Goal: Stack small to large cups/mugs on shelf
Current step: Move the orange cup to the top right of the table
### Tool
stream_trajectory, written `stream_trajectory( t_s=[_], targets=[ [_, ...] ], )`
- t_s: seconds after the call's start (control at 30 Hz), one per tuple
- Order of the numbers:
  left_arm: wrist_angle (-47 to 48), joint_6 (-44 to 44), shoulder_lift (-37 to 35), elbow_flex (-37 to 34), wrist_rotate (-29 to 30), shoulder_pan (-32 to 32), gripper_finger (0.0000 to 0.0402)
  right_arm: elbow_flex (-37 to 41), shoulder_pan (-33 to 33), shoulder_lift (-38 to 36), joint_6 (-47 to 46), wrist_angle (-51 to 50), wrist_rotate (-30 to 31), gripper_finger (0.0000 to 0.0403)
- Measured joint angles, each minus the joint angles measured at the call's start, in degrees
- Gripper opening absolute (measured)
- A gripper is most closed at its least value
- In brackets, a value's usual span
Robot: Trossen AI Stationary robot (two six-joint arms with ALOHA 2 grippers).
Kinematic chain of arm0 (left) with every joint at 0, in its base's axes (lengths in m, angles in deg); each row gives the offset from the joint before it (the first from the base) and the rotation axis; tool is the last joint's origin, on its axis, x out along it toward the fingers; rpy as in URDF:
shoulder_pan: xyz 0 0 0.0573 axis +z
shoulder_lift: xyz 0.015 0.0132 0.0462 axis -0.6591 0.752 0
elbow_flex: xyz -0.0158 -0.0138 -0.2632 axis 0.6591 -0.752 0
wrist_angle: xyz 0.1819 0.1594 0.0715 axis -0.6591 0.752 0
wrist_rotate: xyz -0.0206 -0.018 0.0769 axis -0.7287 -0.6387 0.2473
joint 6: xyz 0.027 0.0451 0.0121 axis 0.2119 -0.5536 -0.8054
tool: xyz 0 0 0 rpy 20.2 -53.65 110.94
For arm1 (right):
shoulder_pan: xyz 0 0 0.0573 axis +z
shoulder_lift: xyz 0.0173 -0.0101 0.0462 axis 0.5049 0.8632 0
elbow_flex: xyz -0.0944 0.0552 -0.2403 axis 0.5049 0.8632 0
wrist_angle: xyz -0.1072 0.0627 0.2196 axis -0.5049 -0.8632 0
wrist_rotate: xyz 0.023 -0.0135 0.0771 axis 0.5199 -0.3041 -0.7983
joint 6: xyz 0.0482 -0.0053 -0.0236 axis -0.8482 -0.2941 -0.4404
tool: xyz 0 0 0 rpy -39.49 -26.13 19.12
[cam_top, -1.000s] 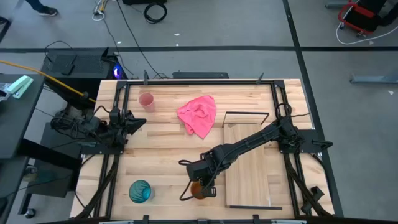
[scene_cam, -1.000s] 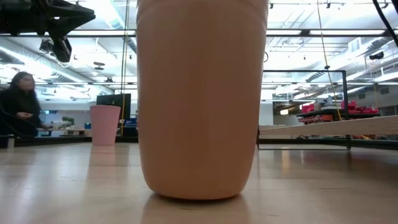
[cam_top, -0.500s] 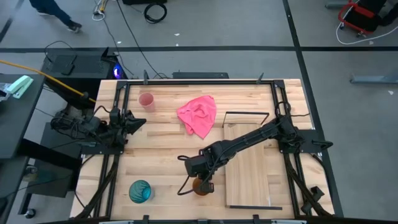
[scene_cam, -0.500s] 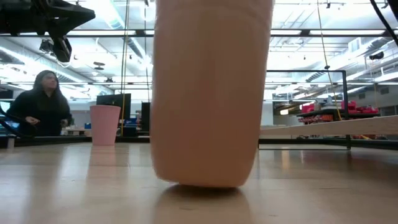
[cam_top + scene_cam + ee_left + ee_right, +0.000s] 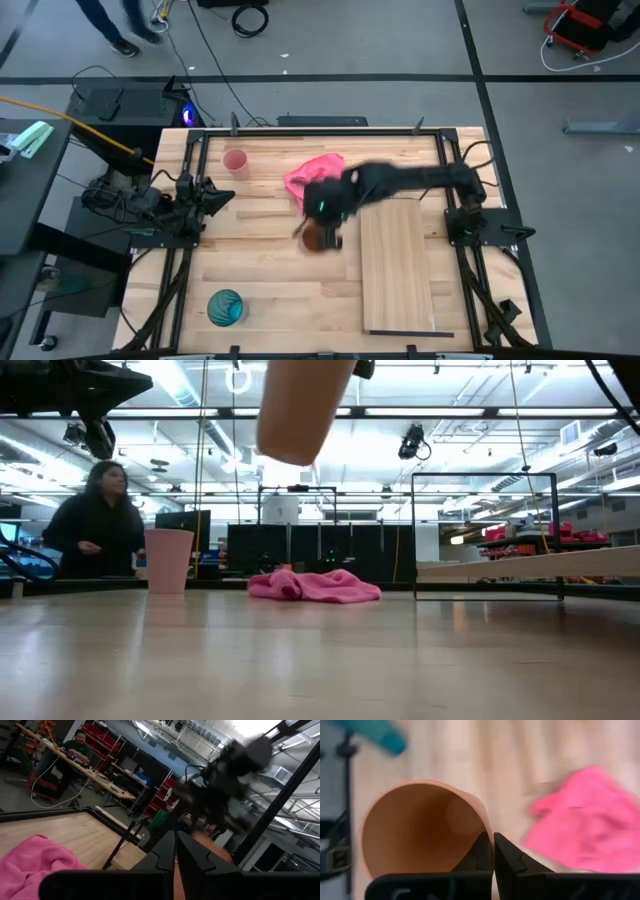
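Note:
My right gripper [image 5: 322, 228] is shut on the orange-brown cup [image 5: 316, 239], held in the air over the table's middle, beside the pink cloth [image 5: 318, 178]. In the low view the cup [image 5: 300, 408] hangs tilted high above the tabletop. The small pink cup [image 5: 235, 161] stands on its base at the far left. The teal-blue cup [image 5: 225, 307] stands near the front left. The pale shelf board [image 5: 398, 265] lies flat at the right; the arm partly hides its wire frame [image 5: 485, 535]. My left gripper [image 5: 222, 195] waits shut at the left edge. My right gripper grips the orange-brown cup by its wall at the rim [image 5: 481, 831], one finger inside the cup and one outside. The cup is lifted clear of the table and tilted, its open mouth [image 5: 417, 832] facing the wrist camera.
The pink cloth [image 5: 315, 585] lies crumpled on the table just beyond the held cup. Black frame rails [image 5: 175, 290] run along the table's left and right edges. A person [image 5: 95, 520] moves in the room behind the table.
My right gripper has lifted the orange-brown cup off the table near the front edge and carried it quickly up and toward the far edge, next to the pink cloth. The cup has gone from upright to tilted and now hangs clear of the tabletop.

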Motion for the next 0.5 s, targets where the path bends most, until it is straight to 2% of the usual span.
stream_trajectory(
  t_s=[0.17, 0.5],
  targets=[
    [0.0, 0.0, 0.0, 0.0, 0.0, 0.0, 0.0028, -3.4, -10.1, -3.3, 0.5, -4.8, 3.1, 0.0003],
    [0.0, 0.0, 0.0, 0.0, 0.0, 0.0, 0.0020, -2.6, -36.1, -10.9, 1.0, -15.3, 1.7, 0.0003]
  ],
)
